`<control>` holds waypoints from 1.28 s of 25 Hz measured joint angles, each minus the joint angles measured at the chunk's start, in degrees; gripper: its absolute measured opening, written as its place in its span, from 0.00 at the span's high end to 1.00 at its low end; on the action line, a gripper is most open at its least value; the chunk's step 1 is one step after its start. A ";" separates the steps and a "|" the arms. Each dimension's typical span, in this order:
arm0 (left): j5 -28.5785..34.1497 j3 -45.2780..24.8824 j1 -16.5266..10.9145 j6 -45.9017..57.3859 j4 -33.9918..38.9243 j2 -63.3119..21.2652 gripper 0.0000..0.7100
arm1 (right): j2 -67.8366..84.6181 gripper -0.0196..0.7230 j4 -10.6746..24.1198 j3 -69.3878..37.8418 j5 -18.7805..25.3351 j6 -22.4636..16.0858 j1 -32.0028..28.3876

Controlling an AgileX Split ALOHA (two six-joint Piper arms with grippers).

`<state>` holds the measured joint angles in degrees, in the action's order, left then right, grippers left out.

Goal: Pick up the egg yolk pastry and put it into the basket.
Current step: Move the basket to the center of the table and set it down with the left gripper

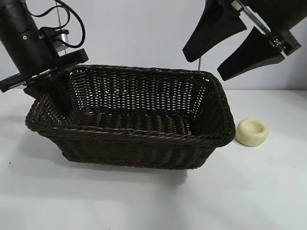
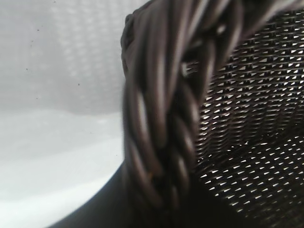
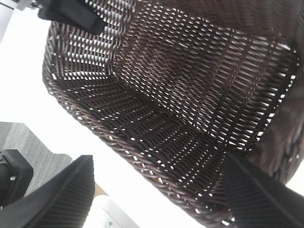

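Note:
The dark brown woven basket [image 1: 144, 132] stands mid-table, with nothing inside it. On the white table just right of it lies the egg yolk pastry [image 1: 252, 131], a pale cream puck with a dimpled top. My left gripper [image 1: 55, 93] is shut on the basket's braided rim [image 2: 161, 118] at its left end. High over the basket's right end hangs my right gripper [image 1: 207, 64], open and holding nothing, up and to the left of the pastry. In the right wrist view the right gripper [image 3: 157, 159] looks down into the basket [image 3: 190, 85]; the pastry is out of that view.
White table top [image 1: 153, 201] runs in front of the basket and around the pastry. The left arm's black body [image 1: 26, 38] rises at the back left with cables behind it. A grey floor strip [image 3: 28, 142] shows past the table edge.

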<state>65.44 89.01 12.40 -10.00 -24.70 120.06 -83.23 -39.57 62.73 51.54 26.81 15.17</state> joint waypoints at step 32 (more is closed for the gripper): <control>-1.10 0.06 0.00 -1.06 4.90 -7.06 0.16 | 0.00 0.25 0.00 0.00 0.08 0.00 0.00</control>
<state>64.34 89.07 12.40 -11.06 -19.80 113.00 -83.23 -39.57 62.73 51.62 26.81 15.17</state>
